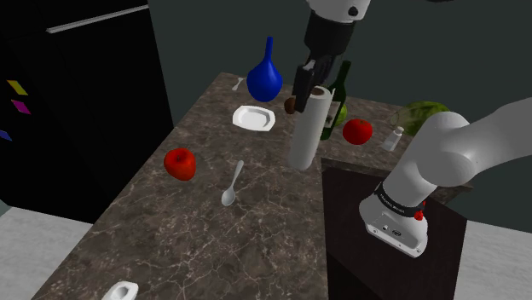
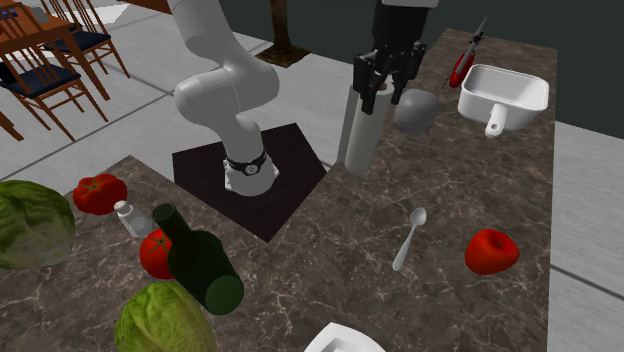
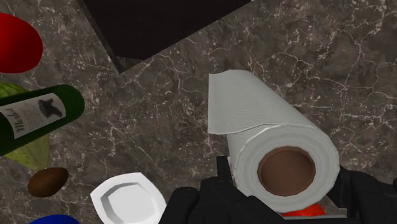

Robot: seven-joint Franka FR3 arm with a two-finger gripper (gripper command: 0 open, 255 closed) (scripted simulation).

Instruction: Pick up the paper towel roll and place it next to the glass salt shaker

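Observation:
The white paper towel roll (image 1: 306, 132) stands nearly upright, leaning slightly, near the edge of the dark marble counter (image 1: 213, 230) beside the stand. My gripper (image 1: 312, 78) is shut on its top end. In the second exterior view the gripper (image 2: 384, 88) clasps the roll (image 2: 361, 130) from above. Seen from the wrist, the roll (image 3: 273, 137) with its brown core sits between the fingers of the gripper (image 3: 286, 173). I cannot tell whether the lower end touches the counter. The glass salt shaker (image 1: 393, 137) stands toward the shoulder view's right, by a red tomato (image 1: 357, 130); the shaker (image 2: 130, 217).
Close behind the roll are a dark green bottle (image 1: 339, 95), a blue vase (image 1: 264, 78) and a white plate (image 1: 254, 118). A spoon (image 1: 232, 185) and another tomato (image 1: 180, 163) lie mid-counter. Lettuce (image 1: 424, 114) sits behind the shaker. The stand's dark top (image 2: 265, 180) cuts into the counter.

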